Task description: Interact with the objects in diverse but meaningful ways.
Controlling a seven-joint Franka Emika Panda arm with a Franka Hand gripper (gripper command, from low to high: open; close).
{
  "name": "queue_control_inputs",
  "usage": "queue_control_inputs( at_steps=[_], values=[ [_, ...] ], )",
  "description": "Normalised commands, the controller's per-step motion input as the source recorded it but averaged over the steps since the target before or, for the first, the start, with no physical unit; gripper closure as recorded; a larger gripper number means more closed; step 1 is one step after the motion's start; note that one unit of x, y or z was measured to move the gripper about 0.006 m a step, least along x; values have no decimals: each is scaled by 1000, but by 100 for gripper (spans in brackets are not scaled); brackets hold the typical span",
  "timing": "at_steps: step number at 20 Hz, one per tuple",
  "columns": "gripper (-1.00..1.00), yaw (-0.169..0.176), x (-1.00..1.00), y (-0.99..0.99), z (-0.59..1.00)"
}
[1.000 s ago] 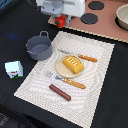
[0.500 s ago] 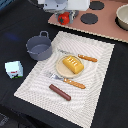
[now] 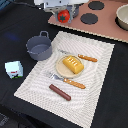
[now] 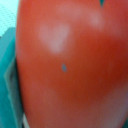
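While the tool (image 3: 63,11) hangs clamped on the red tomato (image 3: 63,16) above the stove board's edge, the grey pot (image 3: 39,47) sits on the table, well apart.

Franka Panda gripper (image 3: 63,15) at top of exterior view: only lower part of the arm shows, rest cut off by frame edge. Body is white/light grey w/ a blocky, boxy housing, edges squared; darker grey shading along its underside and between sections. Surface looks smooth, plastic-like. Two short pale fingers (image 3: 73,13) extend below the housing; pad detail too blurred to make out. No cables, screws or markings legible at this res. Wrist view shows a sliver of teal along one edge, identity unclear; no other part of the robot visible there.
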Motion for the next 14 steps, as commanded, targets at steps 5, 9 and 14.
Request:
queue_control_inputs(
  at_steps=[5, 9, 14],
  values=[
    [100, 0, 969, -31, 211],
    [100, 0, 1000, 17, 162],
    [100, 8, 953, 123, 127]
  ],
)
